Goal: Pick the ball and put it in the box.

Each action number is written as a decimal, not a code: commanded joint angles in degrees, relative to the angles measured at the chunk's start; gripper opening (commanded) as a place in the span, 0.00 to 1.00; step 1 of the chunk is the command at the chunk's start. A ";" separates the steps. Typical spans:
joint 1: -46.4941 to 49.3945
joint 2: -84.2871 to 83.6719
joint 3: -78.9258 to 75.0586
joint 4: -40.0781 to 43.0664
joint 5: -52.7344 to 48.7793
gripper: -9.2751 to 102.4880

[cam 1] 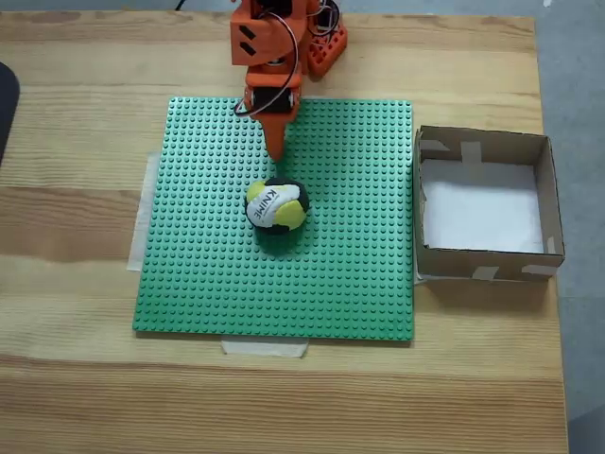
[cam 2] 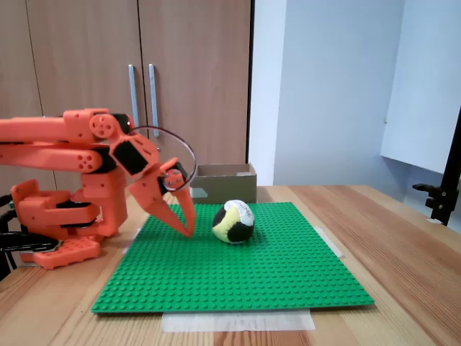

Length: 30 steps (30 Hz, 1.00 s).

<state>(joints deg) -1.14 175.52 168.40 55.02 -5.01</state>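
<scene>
The ball [cam 1: 277, 205], with yellow, black and white panels and black lettering, rests near the middle of the green studded baseplate [cam 1: 340, 284]. In the side fixed view the ball [cam 2: 233, 221] lies just right of my orange gripper [cam 2: 189, 231]. My gripper [cam 1: 275, 153] points down at the plate, its fingers closed to a single tip with nothing held, a short gap from the ball. The brown cardboard box [cam 1: 482, 266] with a white paper bottom stands off the plate's right edge. From the side, the box [cam 2: 225, 175] shows behind the ball.
The baseplate [cam 2: 281, 277] is taped to a wooden table [cam 1: 76, 378]. The arm's orange base [cam 2: 61, 216] sits at the plate's far edge. A dark object [cam 1: 5, 104] pokes in at the left table edge. A black clamp [cam 2: 443, 194] stands at the right.
</scene>
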 commanded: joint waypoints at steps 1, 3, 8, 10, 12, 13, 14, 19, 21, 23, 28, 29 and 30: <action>0.18 -6.86 -10.28 2.29 -0.97 0.09; 0.18 -11.60 -15.38 4.39 -0.53 0.12; 0.62 -22.94 -27.07 7.91 0.44 0.19; 0.62 -26.72 -30.41 8.96 0.70 0.24; 0.70 -30.32 -33.49 9.58 1.23 0.28; 0.70 -31.99 -34.98 10.02 1.49 0.29; 0.70 -33.66 -36.39 10.37 1.85 0.31; 0.62 -41.92 -42.63 12.22 3.78 0.38; 0.53 -45.09 -44.65 12.74 4.04 0.41; 0.26 -48.08 -46.58 13.45 4.22 0.43; -0.18 -53.96 -49.92 13.89 4.66 0.47; -0.18 -55.11 -50.62 13.89 4.66 0.48; -0.18 -56.34 -51.33 13.97 4.66 0.48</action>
<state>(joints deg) -0.79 121.03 121.38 68.55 -0.79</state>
